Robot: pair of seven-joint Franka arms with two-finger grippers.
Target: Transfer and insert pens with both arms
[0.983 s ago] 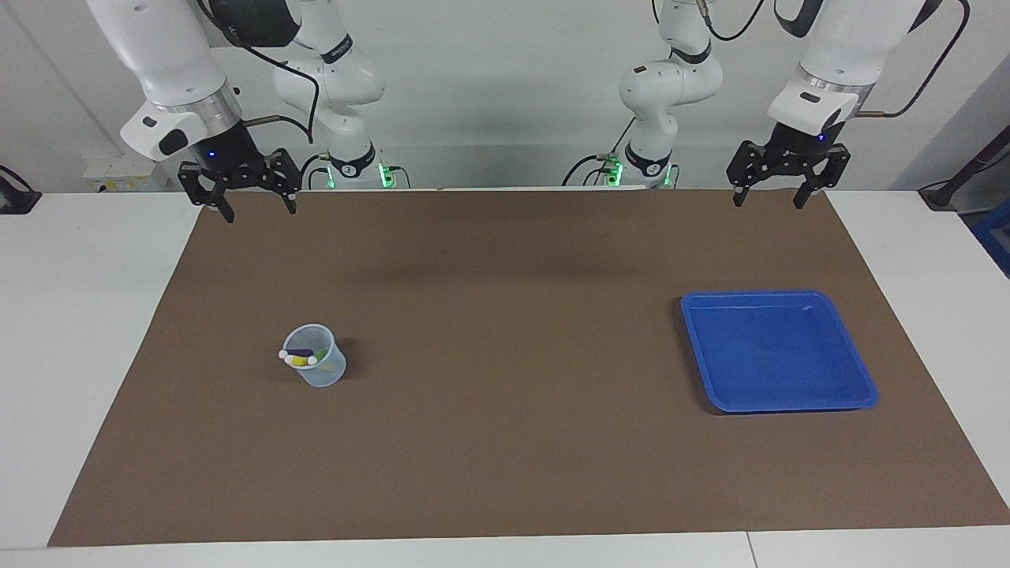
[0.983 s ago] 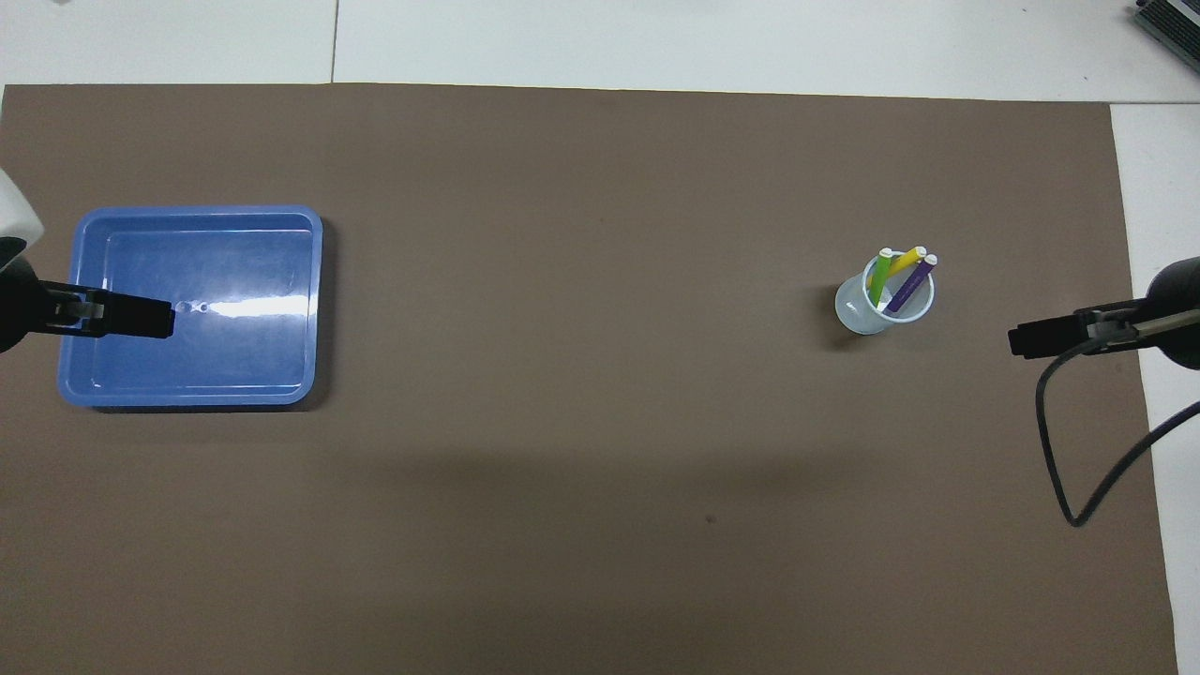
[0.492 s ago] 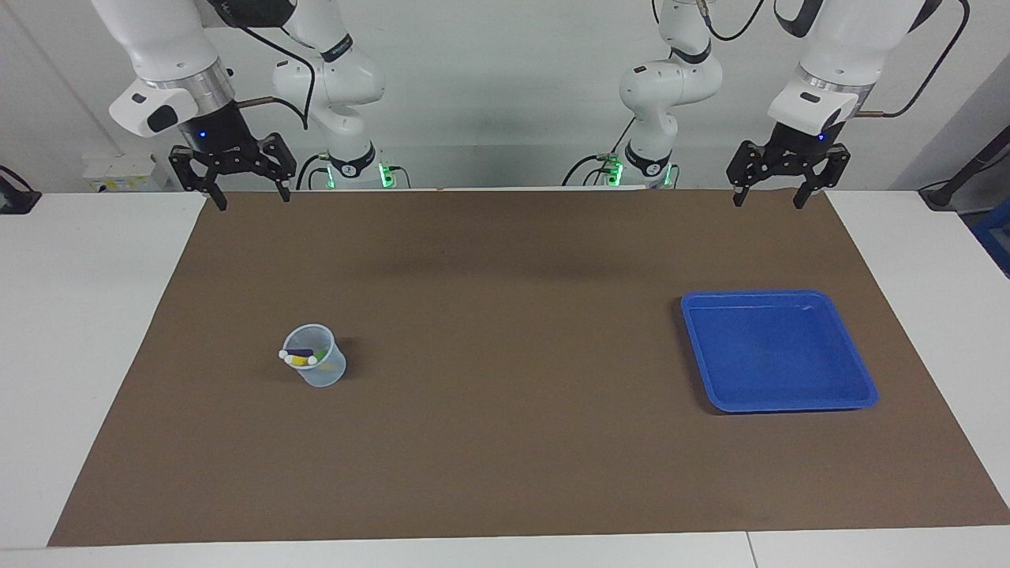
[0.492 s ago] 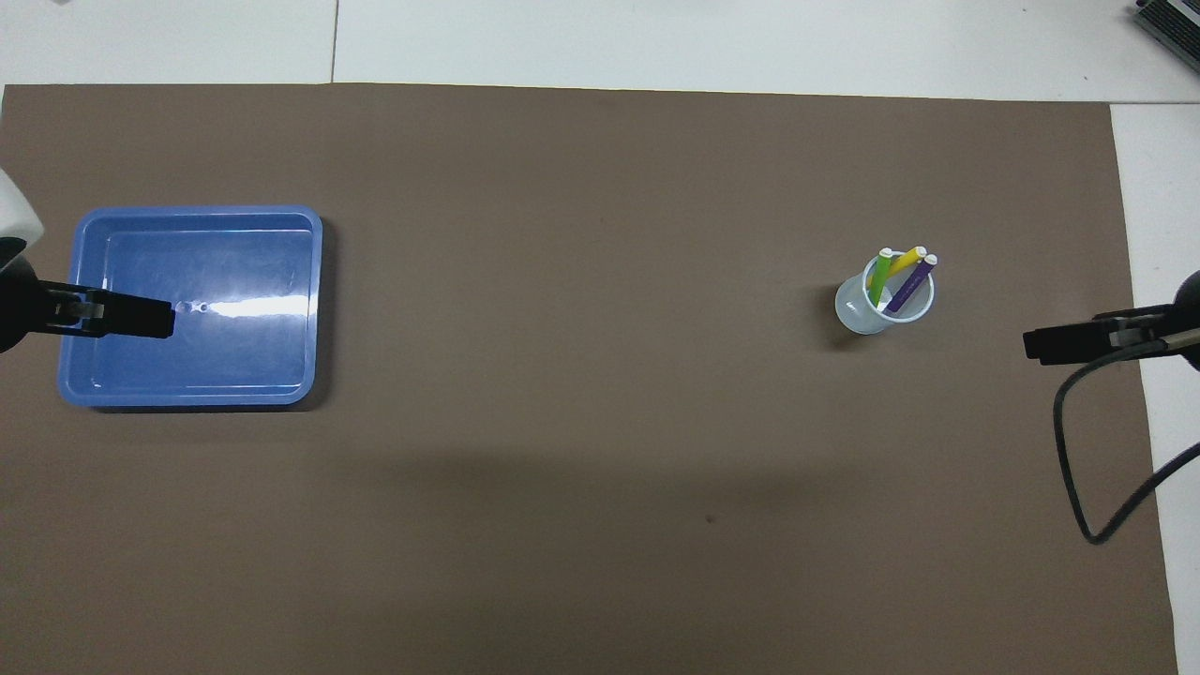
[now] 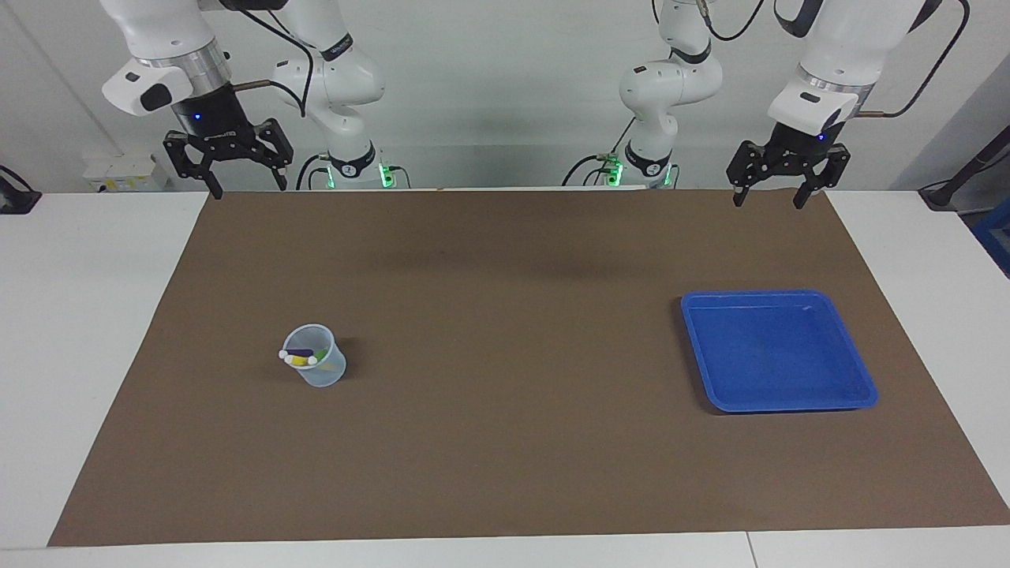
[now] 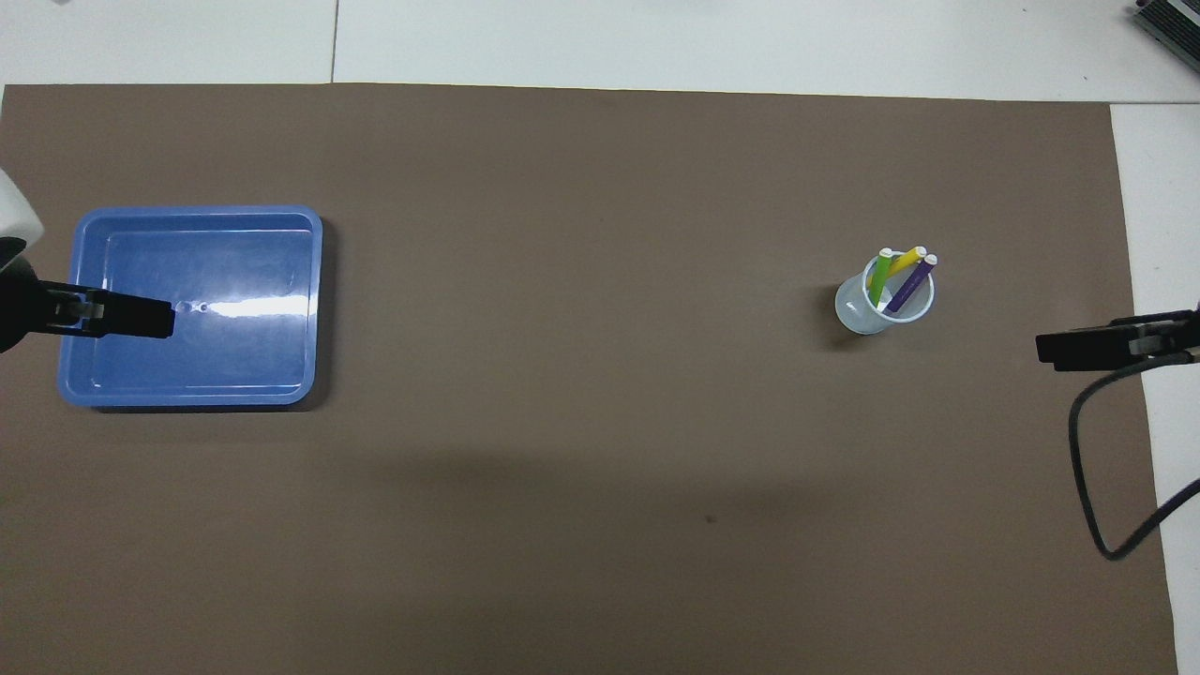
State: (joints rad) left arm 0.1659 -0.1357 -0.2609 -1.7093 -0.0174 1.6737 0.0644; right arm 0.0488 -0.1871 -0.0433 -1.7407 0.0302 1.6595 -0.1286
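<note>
A: Over the mat's robot-side corner, our right gripper has pulled up and back from a second ago, jaws spread, nothing in them.

B: Left gripper waits over its own corner, open too. We read that as retreat; insertion looks done.

A: Agreed. Pens, green, yellow, purple, lean pale tips up in the cup. Tray holds nothing.

right gripper: risen and drawn back toward its own base, off the mat's corner, jaws apart.
</note>
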